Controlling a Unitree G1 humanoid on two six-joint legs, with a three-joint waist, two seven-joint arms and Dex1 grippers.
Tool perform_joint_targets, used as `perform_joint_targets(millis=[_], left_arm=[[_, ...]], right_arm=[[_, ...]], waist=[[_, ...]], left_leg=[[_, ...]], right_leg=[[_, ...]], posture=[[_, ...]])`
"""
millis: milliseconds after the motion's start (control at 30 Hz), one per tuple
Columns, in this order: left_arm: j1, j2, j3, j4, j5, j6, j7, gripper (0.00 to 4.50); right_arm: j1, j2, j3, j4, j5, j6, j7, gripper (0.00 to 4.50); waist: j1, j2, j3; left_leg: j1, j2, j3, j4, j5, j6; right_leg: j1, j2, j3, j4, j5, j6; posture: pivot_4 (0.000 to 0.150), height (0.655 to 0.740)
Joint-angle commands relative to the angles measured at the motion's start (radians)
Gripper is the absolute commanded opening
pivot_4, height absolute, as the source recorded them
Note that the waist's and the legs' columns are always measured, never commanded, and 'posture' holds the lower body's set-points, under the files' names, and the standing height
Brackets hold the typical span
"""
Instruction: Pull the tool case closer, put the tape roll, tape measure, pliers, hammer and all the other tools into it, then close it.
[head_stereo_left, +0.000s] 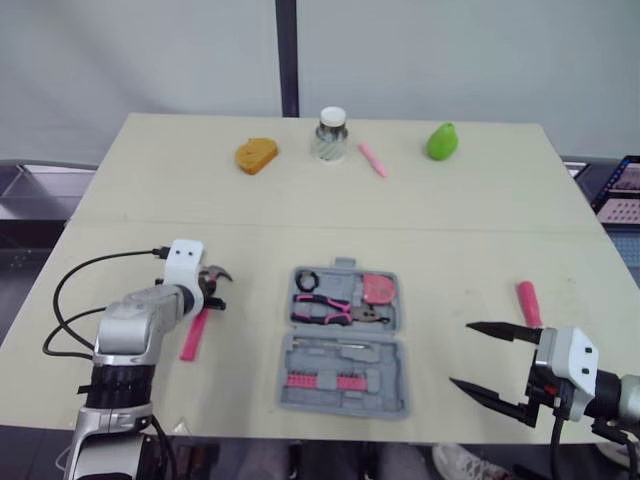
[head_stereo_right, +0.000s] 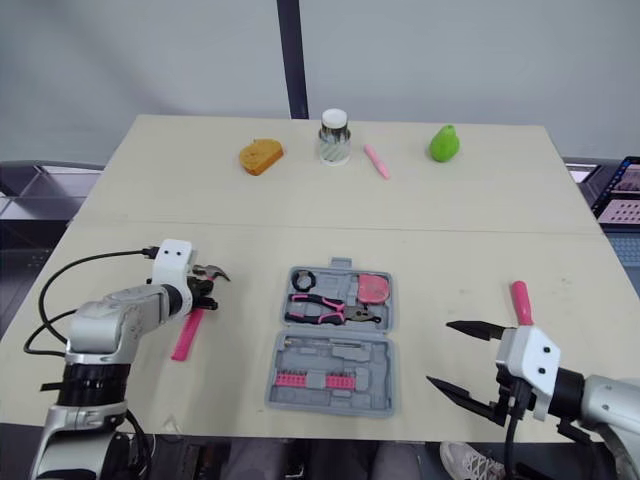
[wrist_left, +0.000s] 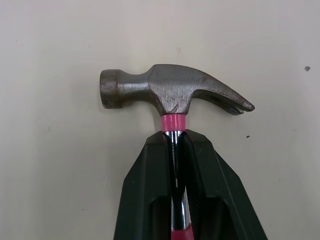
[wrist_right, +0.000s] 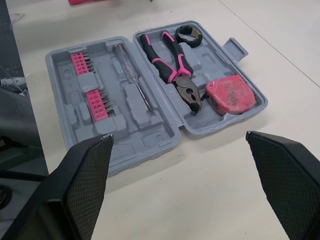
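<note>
The grey tool case (head_stereo_left: 344, 375) lies open at the table's front middle. In it are a black tape roll (head_stereo_left: 306, 280), pink-handled pliers (head_stereo_left: 325, 307), a pink tape measure (head_stereo_left: 378, 290), a screwdriver (wrist_right: 131, 70) and pink bits (wrist_right: 95, 102). Left of the case lies the hammer (wrist_left: 165, 90) with its pink handle (head_stereo_left: 195, 335) on the table. My left gripper (head_stereo_left: 207, 290) is shut on the hammer's neck just below the head. My right gripper (head_stereo_left: 460, 353) stands open to the right of the case, holding nothing.
A pink-handled tool (head_stereo_left: 528, 302) lies on the table behind my right gripper. Along the far edge sit an orange object (head_stereo_left: 256, 154), a lidded jar (head_stereo_left: 331, 134), a pink pen (head_stereo_left: 372, 159) and a green pear-shaped object (head_stereo_left: 442, 141).
</note>
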Motion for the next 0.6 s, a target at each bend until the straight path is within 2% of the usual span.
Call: perform_joint_targets(millis=[33,300,500,600], left_arm=[[0.008,-0.002,-0.029,0.015,0.015,-0.006,-0.021,0.07],[0.003,0.057,-0.036,-0.016,0.024,-0.02,-0.079,0.07],[0.002,0.293,-0.126,-0.117,-0.033,-0.052,-0.356,0.07],[0.006,0.357,-0.156,-0.166,-0.076,-0.079,-0.474,0.07]], right_arm=[[0.006,0.004,-0.027,-0.032,0.007,-0.003,-0.015,4.5],[0.01,0.006,-0.033,-0.031,0.012,-0.008,-0.017,4.5],[-0.02,-0.002,-0.035,-0.013,0.032,-0.021,0.004,4.5],[-0.038,-0.003,-0.024,-0.008,0.038,-0.019,0.016,4.5]], waist=[[0.001,0.001,0.0],[-0.002,0.001,0.0],[-0.012,-0.003,0.002],[-0.013,-0.002,0.002]], left_leg=[[0.0,0.0,0.0,0.0,0.0,0.0],[0.0,0.0,0.0,0.0,0.0,0.0],[-0.002,0.001,0.001,0.0,0.0,-0.001],[-0.002,0.001,0.001,0.0,0.0,-0.001]], right_leg=[[0.0,0.0,0.0,0.0,0.0,0.0],[0.0,0.0,0.0,0.0,0.0,0.0],[-0.002,0.001,0.0,0.0,0.0,0.0],[-0.002,0.0,0.0,-0.001,0.0,0.0]], posture=[[0.15,0.695],[0.15,0.695],[0.15,0.695],[0.15,0.695]])
